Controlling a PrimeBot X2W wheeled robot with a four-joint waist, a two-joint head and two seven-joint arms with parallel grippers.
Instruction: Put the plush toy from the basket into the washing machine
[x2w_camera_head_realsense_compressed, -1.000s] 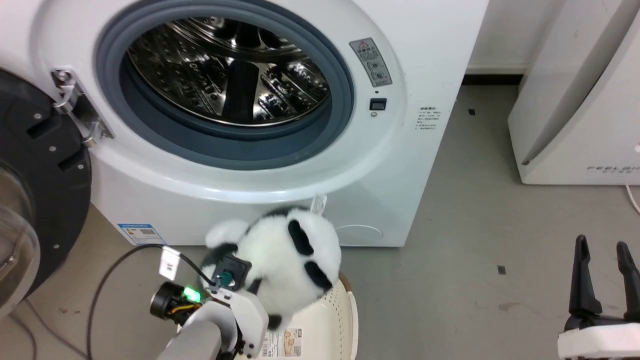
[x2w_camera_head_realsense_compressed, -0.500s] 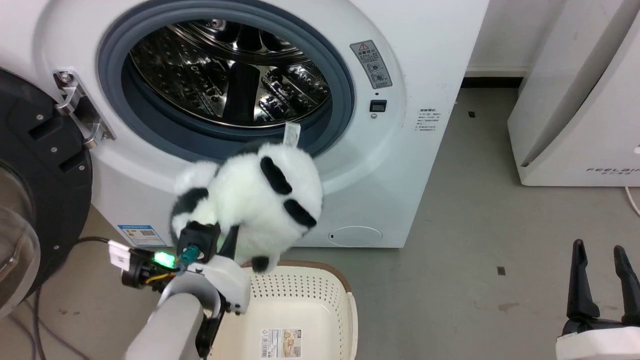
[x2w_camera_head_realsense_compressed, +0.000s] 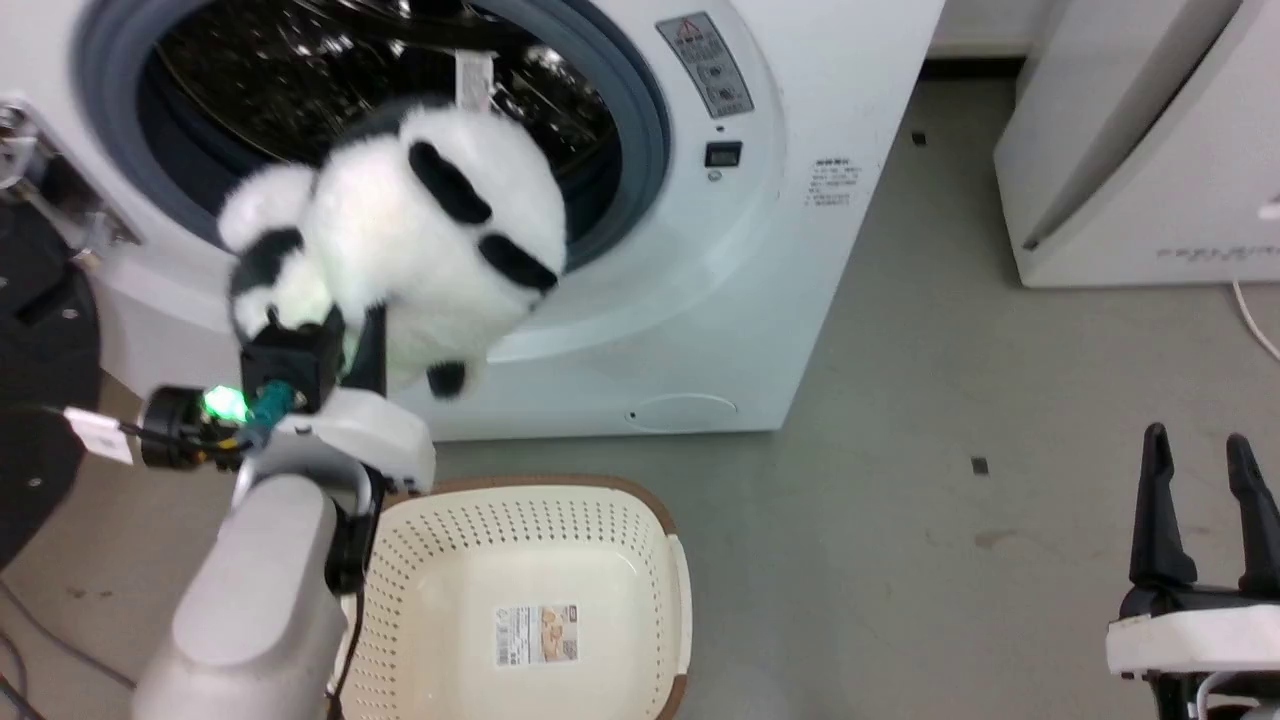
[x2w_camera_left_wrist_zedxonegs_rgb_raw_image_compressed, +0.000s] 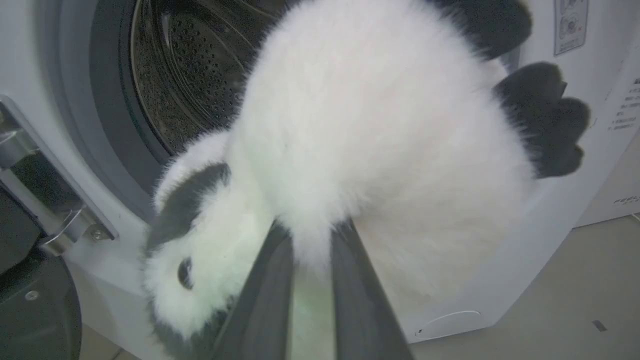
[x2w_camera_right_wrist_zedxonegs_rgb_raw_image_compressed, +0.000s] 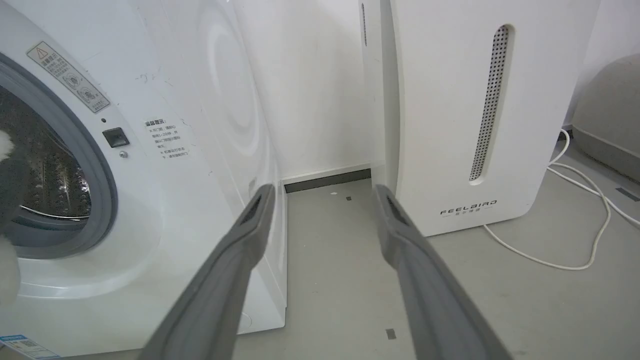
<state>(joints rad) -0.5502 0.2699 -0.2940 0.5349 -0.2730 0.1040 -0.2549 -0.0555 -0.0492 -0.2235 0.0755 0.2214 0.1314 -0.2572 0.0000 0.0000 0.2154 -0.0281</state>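
The plush toy (x2w_camera_head_realsense_compressed: 420, 220), fluffy white with black patches and a white tag on top, hangs in the air in front of the lower left of the washing machine's (x2w_camera_head_realsense_compressed: 790, 120) porthole. My left gripper (x2w_camera_head_realsense_compressed: 355, 335) is shut on its underside; in the left wrist view the fingers (x2w_camera_left_wrist_zedxonegs_rgb_raw_image_compressed: 267, 290) pinch a tuft of the plush toy (x2w_camera_left_wrist_zedxonegs_rgb_raw_image_compressed: 380, 140) before the steel drum (x2w_camera_left_wrist_zedxonegs_rgb_raw_image_compressed: 185, 75). The cream basket (x2w_camera_head_realsense_compressed: 600, 520) stands on the floor below with only a label on its floor. My right gripper (x2w_camera_head_realsense_compressed: 1200, 470) is open over bare floor at the lower right, fingers (x2w_camera_right_wrist_zedxonegs_rgb_raw_image_compressed: 240, 250) apart.
The dark round door (x2w_camera_head_realsense_compressed: 35, 400) hangs open at the left on its hinge (x2w_camera_left_wrist_zedxonegs_rgb_raw_image_compressed: 55, 210). A white FEELBIRD appliance (x2w_camera_head_realsense_compressed: 1150, 150) stands to the right, with a white cable (x2w_camera_right_wrist_zedxonegs_rgb_raw_image_compressed: 575, 215) on the floor. Grey floor (x2w_camera_head_realsense_compressed: 900, 450) lies between the machines.
My left arm has lifted the plush toy from just above the basket up to the porthole's lower edge. The head camera has tilted, shifting the whole picture. The right gripper stays still.
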